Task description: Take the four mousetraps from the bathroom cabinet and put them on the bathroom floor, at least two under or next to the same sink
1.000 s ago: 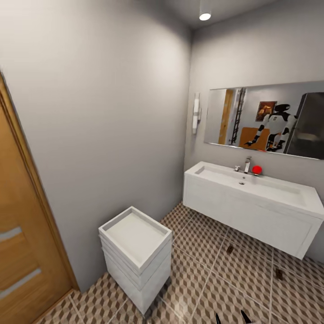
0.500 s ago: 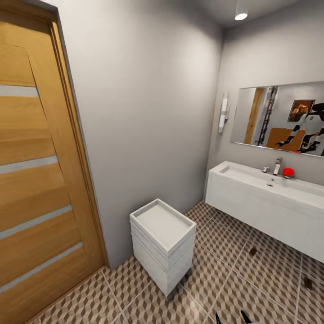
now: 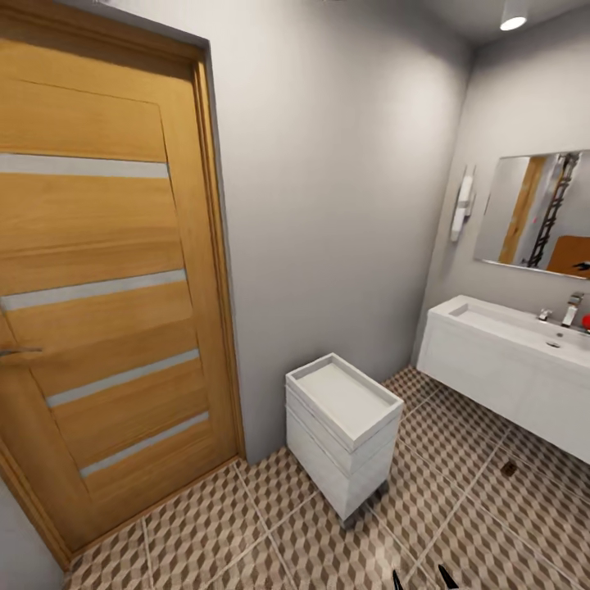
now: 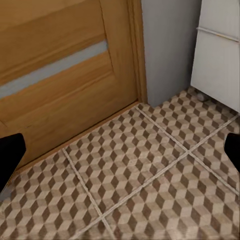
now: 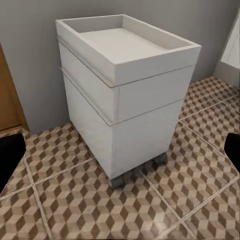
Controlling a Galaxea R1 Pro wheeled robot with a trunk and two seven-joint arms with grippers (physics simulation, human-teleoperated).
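One mousetrap (image 3: 509, 469) visible: small dark flat piece on the bathroom floor (image 3: 311, 533), just in front of the sink (image 3: 524, 324) vanity's lower edge, near the view's right side. Too small to make out detail. Sink cabinet and drawer unit in sight.

Versus a second ago: camera has swung left. The whole scene slid right; the things themselves didn't move. Sink now cut off at the right edge, only its left half and the chrome faucet (image 3: 571, 309) showing. Mirror (image 3: 537, 215) likewise cropped. The robot's reflection and the second floor trap have gone out of frame. Wooden door (image 3: 102, 295) with pale horizontal strips now takes up the left of the view, shut.

Containers: white drawer unit (image 3: 344, 430) stands on small wheels against the grey wall, between door and sink. Its top is a shallow tray, nothing in it. Drawers closed.

Left gripper (image 4: 120, 150): jaws spread wide, a dark fingertip at each side of its wrist view, nothing between them, patterned tiles and the door's bottom edge below. Right gripper (image 5: 120, 150): jaws also spread, holding nothing, pointed at the drawer unit. Two dark fingertips (image 3: 447, 577) poke in at the head view's bottom edge.

Ceiling spot (image 3: 513, 23) lit above the sink corner.
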